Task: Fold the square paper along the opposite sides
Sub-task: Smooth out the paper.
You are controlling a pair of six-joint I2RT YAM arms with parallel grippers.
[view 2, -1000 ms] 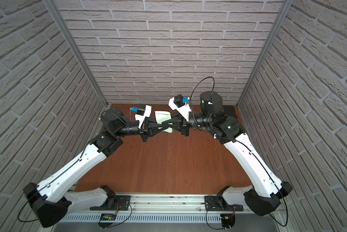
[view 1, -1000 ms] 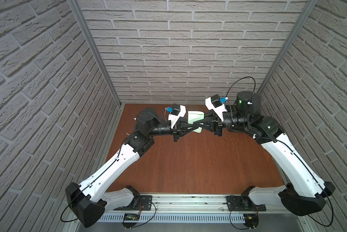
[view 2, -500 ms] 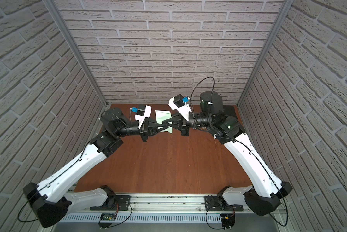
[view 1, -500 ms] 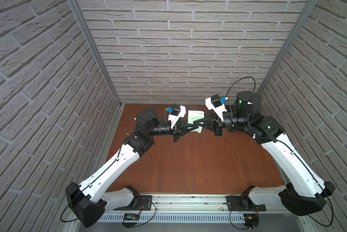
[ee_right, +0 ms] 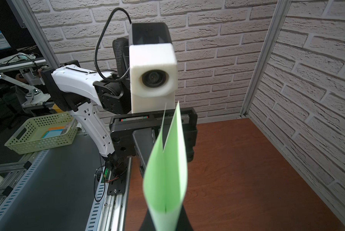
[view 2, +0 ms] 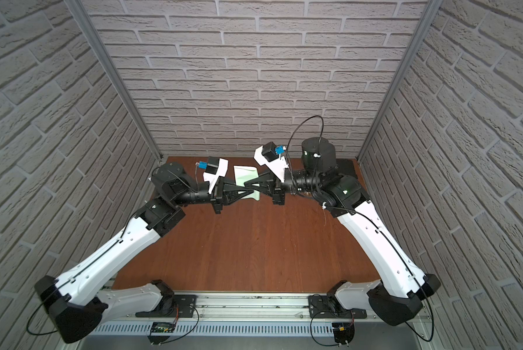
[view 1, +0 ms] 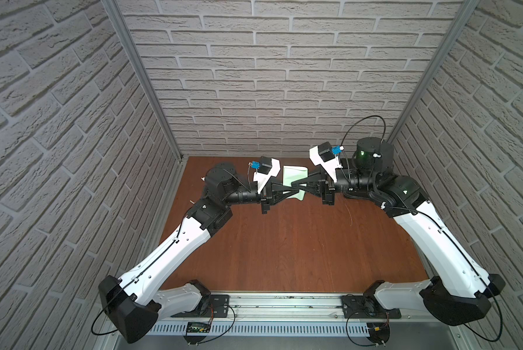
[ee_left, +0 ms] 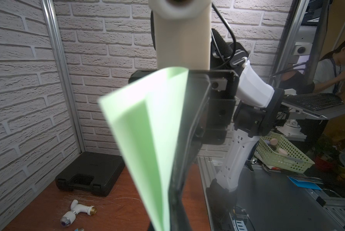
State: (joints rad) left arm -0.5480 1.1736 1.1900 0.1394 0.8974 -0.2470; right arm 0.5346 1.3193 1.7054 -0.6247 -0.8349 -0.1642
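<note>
Two grippers are met tip to tip above the far half of the table (view 1: 284, 257), both clamped shut on the square paper (view 1: 293, 177). Left gripper (view 1: 296, 191) and right gripper (view 1: 300, 191) are equally near. The sheet is held aloft, doubled over, its layers flaring apart toward the back wall; its fold line is pinched at the fingertips (ee_left: 175, 196).

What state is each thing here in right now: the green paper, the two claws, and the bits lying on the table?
square paper: doubled over, its two layers still gaping apart, held up off the table.
left gripper: shut on the paper.
right gripper: shut on the paper, tip to tip with the left.
black case: closed, lying flat in the table's corner.
white tap fitting: lying on its side on the table.
</note>
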